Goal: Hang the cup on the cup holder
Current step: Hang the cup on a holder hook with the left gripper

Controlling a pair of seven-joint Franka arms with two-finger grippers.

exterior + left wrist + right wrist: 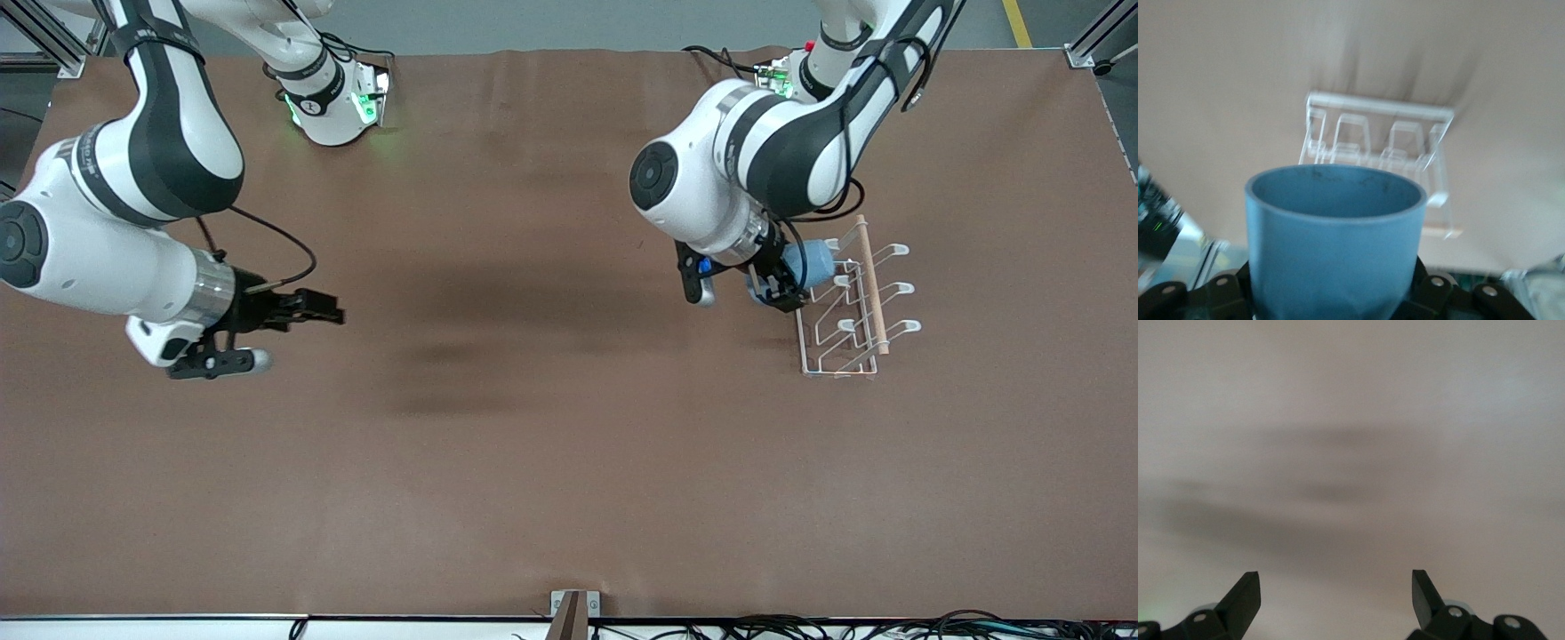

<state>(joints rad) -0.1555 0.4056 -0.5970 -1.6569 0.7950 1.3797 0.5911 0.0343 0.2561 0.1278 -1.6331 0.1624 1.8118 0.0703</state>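
light blue, the cup (807,264) sits clamped in the left end effector (775,286), on its side at the cup holder (855,307). next, its mouth should slide over a prong. the right end effector (298,308) is moving, spread wide, above bare surface (551,444).

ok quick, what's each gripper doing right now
Left gripper: shut on the cup, beside the cup holder.
Right gripper: open, holding nothing, over the bare table; that arm is moving.
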